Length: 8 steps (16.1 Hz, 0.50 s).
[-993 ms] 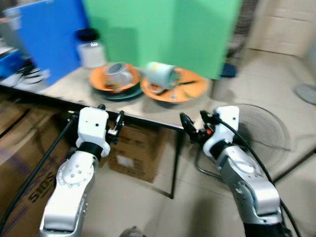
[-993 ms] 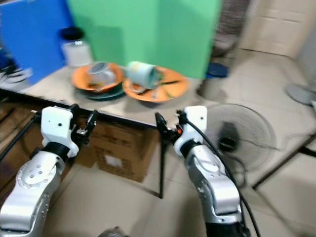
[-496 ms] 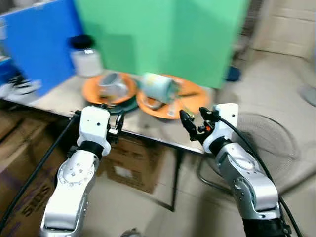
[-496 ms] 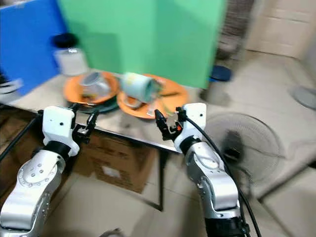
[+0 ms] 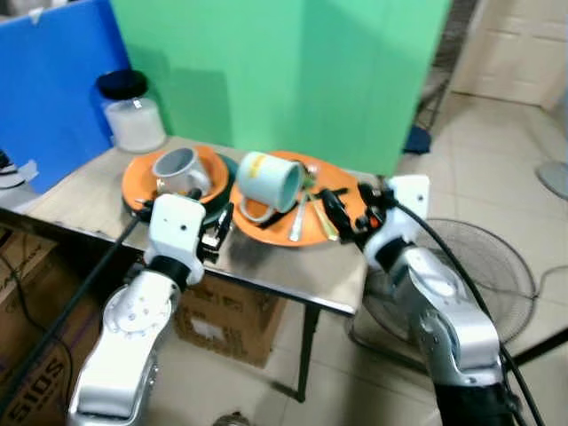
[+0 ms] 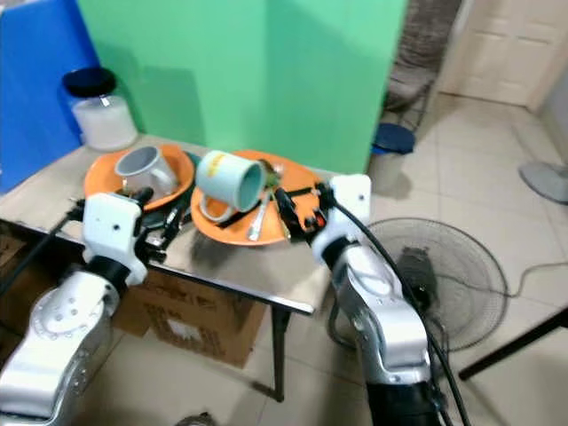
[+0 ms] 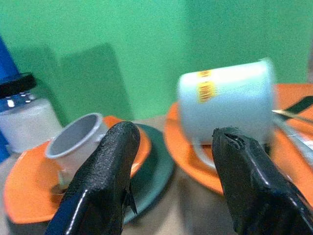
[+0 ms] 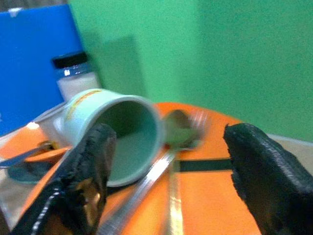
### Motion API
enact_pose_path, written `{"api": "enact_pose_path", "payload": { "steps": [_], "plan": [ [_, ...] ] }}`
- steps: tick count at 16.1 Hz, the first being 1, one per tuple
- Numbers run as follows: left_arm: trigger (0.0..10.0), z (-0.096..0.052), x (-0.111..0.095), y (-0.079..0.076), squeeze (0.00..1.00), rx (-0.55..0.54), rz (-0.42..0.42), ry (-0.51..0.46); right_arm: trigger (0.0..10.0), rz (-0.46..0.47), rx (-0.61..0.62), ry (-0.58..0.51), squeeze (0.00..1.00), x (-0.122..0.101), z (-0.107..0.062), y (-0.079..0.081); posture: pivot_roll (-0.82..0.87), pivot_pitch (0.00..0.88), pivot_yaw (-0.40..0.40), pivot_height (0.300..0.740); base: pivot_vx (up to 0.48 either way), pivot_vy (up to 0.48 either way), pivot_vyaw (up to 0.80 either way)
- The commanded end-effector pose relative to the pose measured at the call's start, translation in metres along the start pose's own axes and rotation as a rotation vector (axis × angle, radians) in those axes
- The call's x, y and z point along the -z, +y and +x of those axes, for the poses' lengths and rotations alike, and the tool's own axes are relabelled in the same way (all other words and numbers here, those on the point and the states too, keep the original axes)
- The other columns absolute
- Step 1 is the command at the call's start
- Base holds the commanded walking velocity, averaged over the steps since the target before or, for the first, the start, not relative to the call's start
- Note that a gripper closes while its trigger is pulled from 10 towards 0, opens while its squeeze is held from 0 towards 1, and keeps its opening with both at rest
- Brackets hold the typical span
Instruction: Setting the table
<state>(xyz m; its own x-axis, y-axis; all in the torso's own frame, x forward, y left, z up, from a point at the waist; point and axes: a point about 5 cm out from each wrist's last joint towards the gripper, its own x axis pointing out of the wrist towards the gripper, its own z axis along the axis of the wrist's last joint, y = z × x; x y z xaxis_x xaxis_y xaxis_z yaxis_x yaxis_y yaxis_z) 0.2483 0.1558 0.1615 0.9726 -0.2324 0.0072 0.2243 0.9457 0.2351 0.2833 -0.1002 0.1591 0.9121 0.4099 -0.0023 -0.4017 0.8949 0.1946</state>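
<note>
A pale blue mug (image 5: 271, 180) lies on its side on an orange plate (image 5: 302, 232) along with a spoon (image 8: 177, 128), a fork and a dark-handled knife. To its left a grey mug (image 5: 177, 169) stands on a second orange plate (image 7: 24, 188), which rests on a dark green plate (image 7: 156, 166). My left gripper (image 5: 211, 227) is open at the table's front edge, between the two plates. My right gripper (image 5: 349, 211) is open over the right rim of the cutlery plate, pointing at the blue mug's mouth (image 8: 128, 131).
A jar with a black lid (image 5: 131, 111) stands at the table's (image 5: 80, 200) back left, before blue and green boards. Cardboard boxes (image 5: 226, 319) sit under the table. A floor fan (image 5: 501, 280) lies to the right, behind my right arm.
The camera has come closer to the table. Both grippers now appear closer to the plates.
</note>
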Motion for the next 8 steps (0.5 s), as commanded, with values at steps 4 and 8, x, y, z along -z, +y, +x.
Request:
{"api": "enact_pose_path", "payload": {
  "steps": [4,8],
  "plan": [
    [10.0,0.000,-0.001,-0.001,0.00,0.103,0.057,0.010,10.0,-0.099,-0.065,0.080,0.73,-0.004,0.020,0.008,0.24,0.000,0.004,0.727,0.000,0.000,0.00],
    [10.0,-0.001,-0.003,0.000,0.00,0.267,0.083,0.023,10.0,-0.152,-0.096,0.228,0.00,-0.005,0.045,0.006,0.24,0.000,0.011,0.727,0.000,0.000,0.00]
  ]
}}
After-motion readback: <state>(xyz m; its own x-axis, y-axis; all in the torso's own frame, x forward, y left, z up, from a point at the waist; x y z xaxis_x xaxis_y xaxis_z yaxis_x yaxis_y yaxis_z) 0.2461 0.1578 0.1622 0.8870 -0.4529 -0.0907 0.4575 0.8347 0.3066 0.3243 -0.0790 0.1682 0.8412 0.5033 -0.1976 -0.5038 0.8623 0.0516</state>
